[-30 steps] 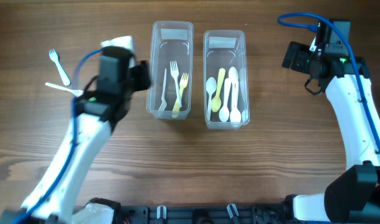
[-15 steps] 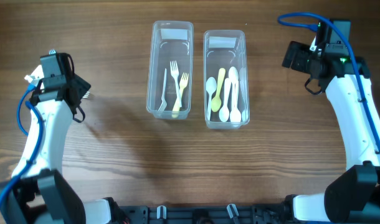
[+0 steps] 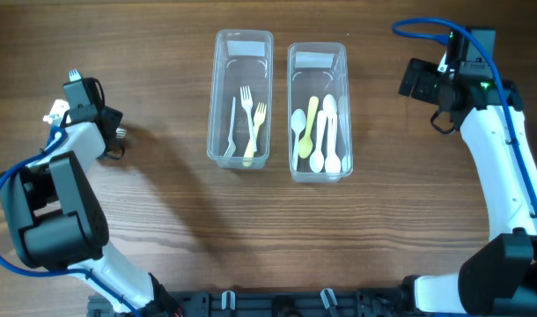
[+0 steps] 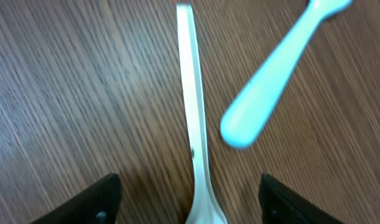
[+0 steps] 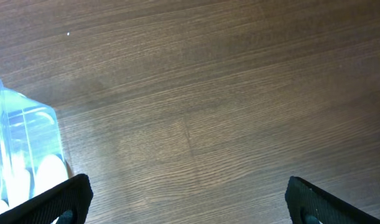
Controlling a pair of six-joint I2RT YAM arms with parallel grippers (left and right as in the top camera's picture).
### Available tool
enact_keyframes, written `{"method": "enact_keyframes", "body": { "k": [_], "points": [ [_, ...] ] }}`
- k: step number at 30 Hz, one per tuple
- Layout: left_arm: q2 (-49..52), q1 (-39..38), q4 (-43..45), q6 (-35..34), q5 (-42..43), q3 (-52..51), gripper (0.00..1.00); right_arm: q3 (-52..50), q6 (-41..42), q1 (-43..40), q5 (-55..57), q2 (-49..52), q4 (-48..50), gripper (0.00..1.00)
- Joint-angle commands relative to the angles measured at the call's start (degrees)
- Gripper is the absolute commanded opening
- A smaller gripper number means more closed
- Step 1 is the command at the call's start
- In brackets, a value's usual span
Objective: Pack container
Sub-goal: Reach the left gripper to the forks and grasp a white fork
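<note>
Between the parted fingers of left gripper (image 4: 193, 199) lies a white cutlery handle (image 4: 189, 93), second handle (image 4: 271, 81) just beside; arm points down at table (image 4: 65, 93); right gripper (image 5: 187, 199) also parted.

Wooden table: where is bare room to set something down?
Bare: the broad wooden table strip in front of the two clear plastic containers, and between the spoon-filled container and the right arm. Crowded: far left, around loose white plastic cutlery.
</note>
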Motion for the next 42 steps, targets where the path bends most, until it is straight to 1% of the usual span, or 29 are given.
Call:
{"method": "enact_keyframes", "body": {
  "k": [1, 3, 4, 6, 8, 11, 13, 16, 18, 19, 20, 21, 23, 24, 25, 26, 27, 29, 31, 32, 34, 35, 37, 38, 40, 41, 42],
  "points": [
    [5.79, 1.38, -1.16, -0.96, -1.09, -0.39, 0.66, 0.74, -0.70, -0.09, 0.33, -1.38, 0.11, 1.00],
    [6.27, 1.38, -2.38, -0.94, -0.85, -0.39, 0.59, 0.74, -0.70, -0.09, 0.33, -1.38, 0.11, 1.00],
    [6.34, 1.36, -3.23, -0.90, -0.44, -0.39, 0.59, 0.74, -0.70, -0.09, 0.33, -1.38, 0.11, 1.00],
    [6.34, 1.38, -5.68, -0.72, 0.85, -0.39, 0.62, 0.74, -0.70, -0.09, 0.33, -1.38, 0.11, 1.00],
    [6.34, 1.36, -8.87, -0.70, 0.83, -0.39, 0.68, 0.74, -0.68, -0.09, 0.33, -1.38, 0.11, 1.00],
    [6.34, 1.38, -13.94, -0.72, 0.83, -0.39, 0.70, 0.74, -0.70, -0.09, 0.33, -1.38, 0.11, 1.00],
    [6.34, 1.38, -17.44, -0.72, 0.79, -0.39, 0.72, 0.74, -0.70, -0.09, 0.33, -1.38, 0.11, 1.00],
    [6.34, 1.38, -20.59, -0.72, 0.76, -0.39, 0.72, 0.74, -0.70, -0.09, 0.33, -1.38, 0.11, 1.00],
    [6.34, 1.38, -21.18, -0.70, -0.20, -0.39, 0.71, 0.74, -0.70, -0.09, 0.33, -1.38, 0.11, 1.00],
    [6.34, 1.38, -21.11, -0.70, -0.70, -0.37, 0.64, 0.74, -0.70, -0.09, 0.33, -1.38, 0.11, 1.00],
    [6.34, 1.38, -21.07, -0.70, -0.74, -0.37, 0.55, 0.74, -0.70, -0.09, 0.33, -1.38, 0.11, 1.00],
    [6.34, 1.38, -20.94, -0.70, -0.74, -0.37, 0.49, 0.74, -0.70, -0.09, 0.33, -1.38, 0.11, 1.00],
    [6.34, 1.38, -20.74, -0.70, -0.72, -0.37, 0.32, 0.74, -0.70, -0.09, 0.33, -1.38, 0.11, 1.00],
    [6.32, 1.38, -20.68, -0.70, -0.72, -0.37, 0.26, 0.74, -0.70, -0.09, 0.33, -1.38, 0.11, 1.00],
    [6.34, 1.38, -20.59, -0.70, -0.76, -0.37, 0.18, 0.74, -0.70, -0.09, 0.33, -1.38, 0.11, 1.00],
    [6.34, 1.38, -20.52, -0.68, -0.79, -0.37, 0.06, 0.74, -0.70, -0.09, 0.31, -1.38, 0.11, 1.00],
    [6.32, 1.38, -20.55, -0.68, -0.74, -0.37, 0.04, 0.74, -0.70, -0.09, 0.33, -1.38, 0.11, 1.00],
    [5.55, 1.38, -20.57, 0.31, -1.92, -0.24, 0.05, 0.74, -0.68, -0.09, 0.33, -1.38, 0.11, 1.00],
    [3.39, 1.38, -21.57, 5.42, -2.47, 1.60, 0.04, 0.74, -0.70, -0.09, 0.33, -1.38, 0.11, 1.00],
    [1.18, 1.38, -24.11, 7.15, -2.47, 4.13, 0.04, 0.74, -0.68, -0.09, 0.33, -1.38, 0.11, 1.00],
    [-3.58, 1.36, -29.35, 7.21, -2.10, 9.01, 0.04, 0.74, -0.70, -0.09, 0.33, -1.38, 0.11, 1.00],
    [-7.61, 1.20, -31.58, 7.23, -0.26, 11.85, 0.04, 0.74, -0.70, -0.09, 0.33, -1.38, 0.11, 1.00],
    [-14.58, 0.92, -31.61, 7.26, 5.51, 12.76, 0.04, 0.74, -0.72, -0.09, 0.33, -1.38, 0.11, 1.00],
    [-18.08, 0.61, -31.10, 7.98, 10.21, 12.76, 0.04, 0.74, -0.70, -0.09, 0.33, -1.38, 0.11, 1.00],
    [-22.93, -0.55, -28.65, 14.58, 22.18, 12.76, 0.04, 0.74, -0.72, -0.09, 0.33, -1.38, 0.11, 1.00],
    [-24.96, -2.40, -26.23, 22.12, 34.49, 12.76, 0.04, 0.74, -0.70, -0.09, 0.33, -1.38, 0.11, 1.00],
    [-25.51, -3.85, -24.81, 26.86, 41.29, 12.76, 0.04, 0.74, -0.70, -0.09, 0.33, -1.38, 0.11, 1.00]
  ]
}}
